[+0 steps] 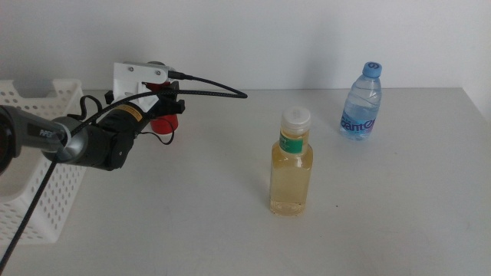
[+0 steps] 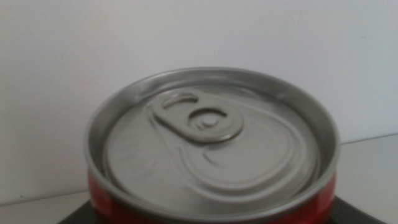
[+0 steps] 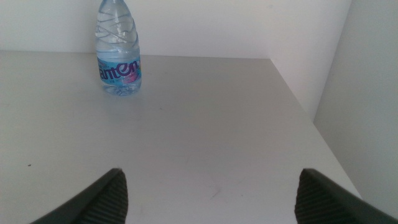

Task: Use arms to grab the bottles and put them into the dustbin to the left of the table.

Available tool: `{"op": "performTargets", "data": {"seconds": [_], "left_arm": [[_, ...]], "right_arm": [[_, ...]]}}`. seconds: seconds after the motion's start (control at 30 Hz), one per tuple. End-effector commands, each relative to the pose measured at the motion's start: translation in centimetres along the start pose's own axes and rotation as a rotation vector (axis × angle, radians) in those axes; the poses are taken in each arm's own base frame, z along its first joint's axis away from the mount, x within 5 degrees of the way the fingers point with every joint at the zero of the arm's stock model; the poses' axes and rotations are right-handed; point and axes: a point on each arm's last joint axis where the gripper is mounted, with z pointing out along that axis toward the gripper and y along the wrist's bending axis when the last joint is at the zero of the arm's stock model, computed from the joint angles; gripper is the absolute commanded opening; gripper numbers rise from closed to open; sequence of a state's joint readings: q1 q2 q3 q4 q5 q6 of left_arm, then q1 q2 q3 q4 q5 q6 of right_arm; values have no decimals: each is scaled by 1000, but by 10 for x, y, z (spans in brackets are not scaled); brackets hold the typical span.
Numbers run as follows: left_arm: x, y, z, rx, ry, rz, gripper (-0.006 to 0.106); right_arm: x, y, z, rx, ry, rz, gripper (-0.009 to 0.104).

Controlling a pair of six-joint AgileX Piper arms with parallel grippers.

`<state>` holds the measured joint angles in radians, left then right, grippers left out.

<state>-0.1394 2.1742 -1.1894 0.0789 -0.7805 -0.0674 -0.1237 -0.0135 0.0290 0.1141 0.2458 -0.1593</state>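
At the far left, the dustbin (image 1: 46,165) stands at the table (image 1: 192,215) edge, its perforated white wall facing the work area.

Just right of the dustbin, the left hand (image 1: 163,107) is closed on the red can (image 1: 163,123). The middle view shows the can between the jaws, near the bin's far corner but not over it. The left wrist view shows the can top (image 2: 211,146) close up, pull tab intact, red wall just below the rim. Whether the can rests on the table or is lifted cannot be told. The thin metal wall is likely rigid only if the can is full, and it is smooth. Hold at mid-body with moderate force.

Toward the centre stands the yellow-liquid bottle (image 1: 291,165), upright with a white cap. It appears nearly full, therefore heavy. Take hold on the flat-sided body below the green label.

Farther right and back, the water bottle (image 1: 361,101) stands upright with a blue cap. It is small and ribbed, and its plastic may yield. Take hold at the label band (image 3: 119,67).

The right hand (image 3: 208,199) waits low over the table's right side, jaws spread wide and holding nothing.
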Motion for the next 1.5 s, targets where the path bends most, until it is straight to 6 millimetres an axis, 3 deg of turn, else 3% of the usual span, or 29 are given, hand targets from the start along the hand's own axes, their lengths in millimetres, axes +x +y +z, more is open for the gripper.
{"op": "performTargets", "data": {"seconds": [0.0,0.17,0.33,0.57,0.73,0.93,1.07,1.2,1.47], "left_arm": [[-51,0,-7,-1,-188,-18,18],[-70,-1,-28,-13,-129,-18,-2],[-100,-1,-55,-30,23,-18,-1],[-165,-2,-110,-58,161,-13,-1],[-223,25,-157,-161,319,-8,-1],[-258,74,-199,-300,513,47,-1],[-262,92,-212,-339,590,77,-1],[-252,112,-214,-379,655,66,-1],[-207,149,-186,-351,814,-6,-1]], "right_arm": [[-11,-1,-3,18,-103,-16,70],[-11,-1,-3,18,-103,-16,70],[-11,-1,-3,18,-103,-16,70],[-11,-1,-3,18,-103,-16,70],[-11,-1,-3,18,-103,-16,70],[-11,-1,-3,18,-103,-16,70],[-11,-1,-3,18,-103,-16,70],[-11,-1,-3,18,-103,-16,70],[-11,-1,-3,18,-103,-16,70]]}}
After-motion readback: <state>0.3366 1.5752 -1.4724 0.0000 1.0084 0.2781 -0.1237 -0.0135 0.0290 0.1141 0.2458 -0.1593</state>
